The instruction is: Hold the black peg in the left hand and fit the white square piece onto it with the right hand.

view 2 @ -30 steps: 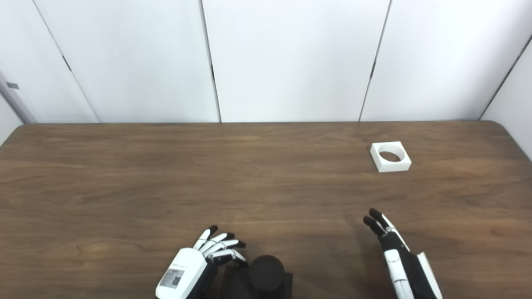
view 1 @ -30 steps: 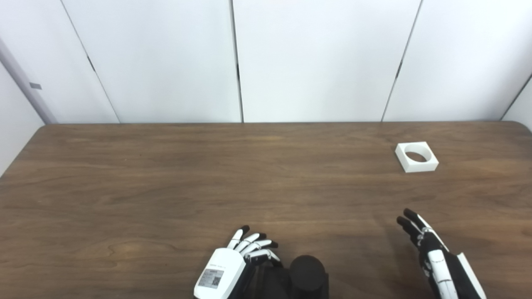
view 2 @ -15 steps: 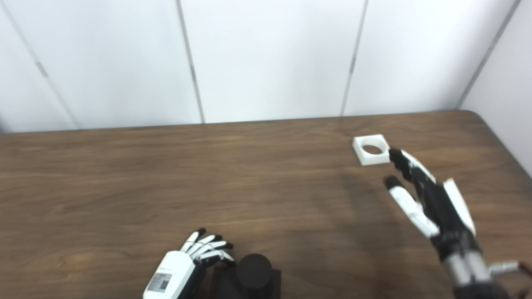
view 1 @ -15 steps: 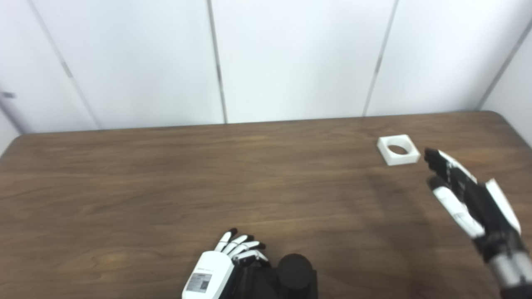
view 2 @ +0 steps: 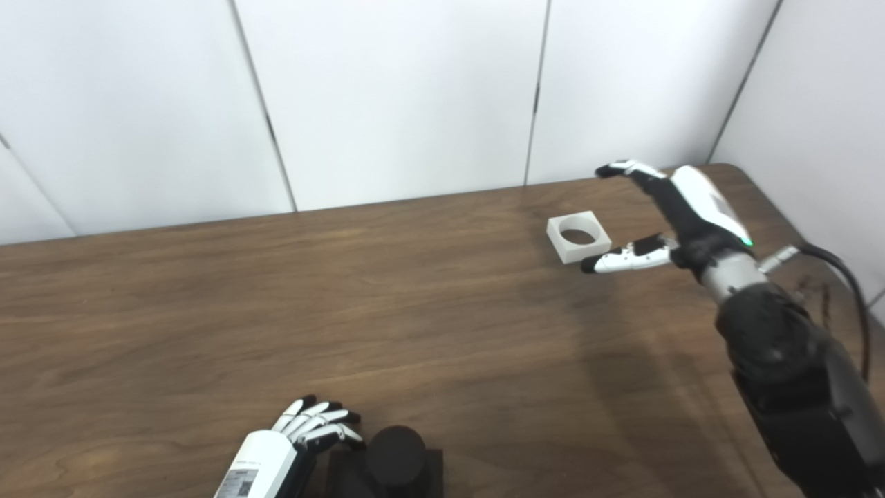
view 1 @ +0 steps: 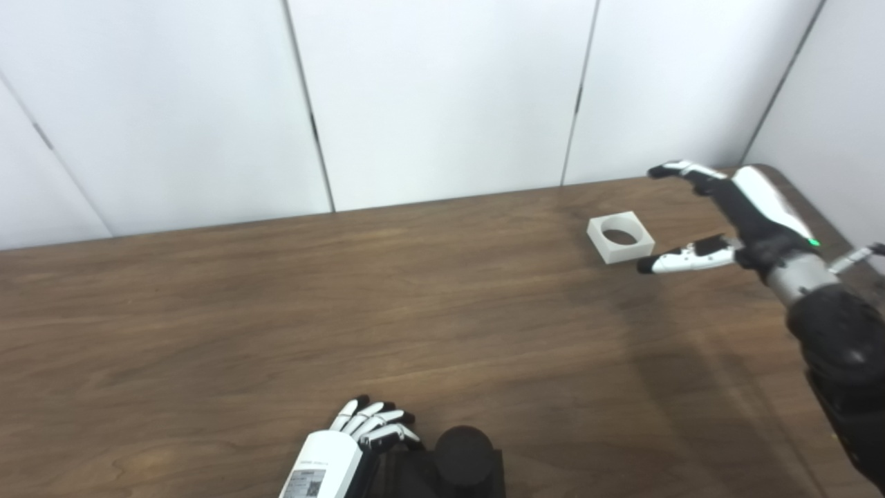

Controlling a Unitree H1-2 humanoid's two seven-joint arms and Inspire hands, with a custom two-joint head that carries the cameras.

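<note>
The black peg (view 1: 462, 449), a round post on a square black base, stands at the table's near edge. My left hand (view 1: 348, 446) lies against the base's left side with its fingers curled toward it; the thumb is hidden, so I cannot tell whether it grips. The white square piece (view 1: 620, 237) with a round hole lies flat at the far right of the table. My right hand (view 1: 736, 214) hovers open just right of it. The fingers (view 2: 626, 168) arch over behind the piece, and the thumb reaches toward its near right corner. Nothing is between them.
The brown wooden table (view 1: 276, 311) ends at white wall panels behind. Its rounded far right corner lies just beyond my right hand. My dark right forearm (view 2: 795, 387) crosses the table's right side, with a cable (view 2: 840, 270) beside it.
The camera has swung to the right. My right hand has risen from the near table and travelled far forward to the white piece, fingers and thumb still apart. The left hand and peg stay put.
</note>
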